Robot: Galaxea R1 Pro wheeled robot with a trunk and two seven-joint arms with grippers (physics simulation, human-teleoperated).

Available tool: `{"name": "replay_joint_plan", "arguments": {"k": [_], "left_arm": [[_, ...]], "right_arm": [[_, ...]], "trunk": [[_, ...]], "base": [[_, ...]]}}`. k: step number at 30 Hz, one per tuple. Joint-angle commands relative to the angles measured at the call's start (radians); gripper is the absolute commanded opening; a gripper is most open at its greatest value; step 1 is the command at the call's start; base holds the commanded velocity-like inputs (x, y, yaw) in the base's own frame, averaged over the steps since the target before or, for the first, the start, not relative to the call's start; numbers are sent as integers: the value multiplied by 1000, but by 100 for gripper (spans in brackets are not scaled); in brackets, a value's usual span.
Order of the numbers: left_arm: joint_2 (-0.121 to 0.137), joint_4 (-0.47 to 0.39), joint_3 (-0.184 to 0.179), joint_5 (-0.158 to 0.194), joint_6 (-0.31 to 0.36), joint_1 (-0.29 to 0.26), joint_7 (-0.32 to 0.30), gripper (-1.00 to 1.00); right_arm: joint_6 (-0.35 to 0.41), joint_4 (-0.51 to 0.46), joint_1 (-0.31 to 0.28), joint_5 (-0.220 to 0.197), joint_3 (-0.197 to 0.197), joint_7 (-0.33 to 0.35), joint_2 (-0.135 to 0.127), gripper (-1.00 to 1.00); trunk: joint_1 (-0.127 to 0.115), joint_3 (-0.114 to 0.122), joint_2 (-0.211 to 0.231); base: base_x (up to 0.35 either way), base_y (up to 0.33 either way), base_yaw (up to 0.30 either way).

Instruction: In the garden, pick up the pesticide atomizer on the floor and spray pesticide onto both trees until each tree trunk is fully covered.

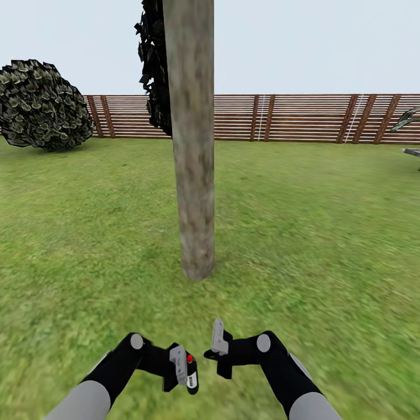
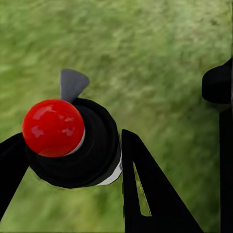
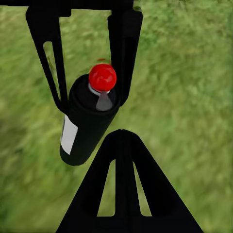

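**Atomizer in hand, facing the first trunk**

I have the pesticide atomizer (image 1: pixel 191 371) clamped in the left claw (image 1: pixel 182 368), low in front of me but well above the grass (image 1: pixel 326 233). From the left wrist camera its red nozzle top (image 2: pixel 52 127) sits between the two black fingers (image 2: pixel 145 189), which press against the bottle body, so I judge the grip firm. The right wrist camera looks across at the same bottle (image 3: pixel 90 121) and shows it tilted, label to one side. I keep it low and close to the body so it stays steady while I line up.

The right claw (image 1: pixel 217 350) hangs just beside the left, carrying nothing; whether its jaws are parted I cannot tell from these views.

The tree trunk (image 1: pixel 191 140) stands straight ahead, near and upright, bark mottled grey-brown. Nothing lies between me and it. Its surface looks unsprayed as far as I can judge, so the spraying seems not yet begun. A dark leafy bush (image 1: pixel 42 105) sits off to the left and the slatted fence (image 1: pixel 303 118) closes the lawn behind
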Motion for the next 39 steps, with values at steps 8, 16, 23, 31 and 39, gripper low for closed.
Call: {"name": "replay_joint_plan", "arguments": {"k": [8,16,23,31,39], "left_arm": [[-17,11,1,-7,-10,-1,36,-100],[-47,15,1,-6,-12,0,53,-100],[-53,14,1,-5,-12,-2,53,-100],[-51,14,1,-4,-17,-2,49,-100],[-46,15,-3,-9,-19,-2,51,-100]], "right_arm": [[-6,-13,0,8,-1,1,1,-100],[-6,-14,0,8,0,1,11,-100],[-6,-14,0,8,0,1,11,-100],[-6,-14,0,8,1,1,11,-100],[-6,-14,0,8,1,1,11,-100]], "trunk": [[0,-1,0],[0,-1,0],[0,-1,0],[0,-1,0],[0,-1,0]], "base": [[0,0,0],[0,0,0],[0,0,0],[0,0,0],[0,0,0]]}}
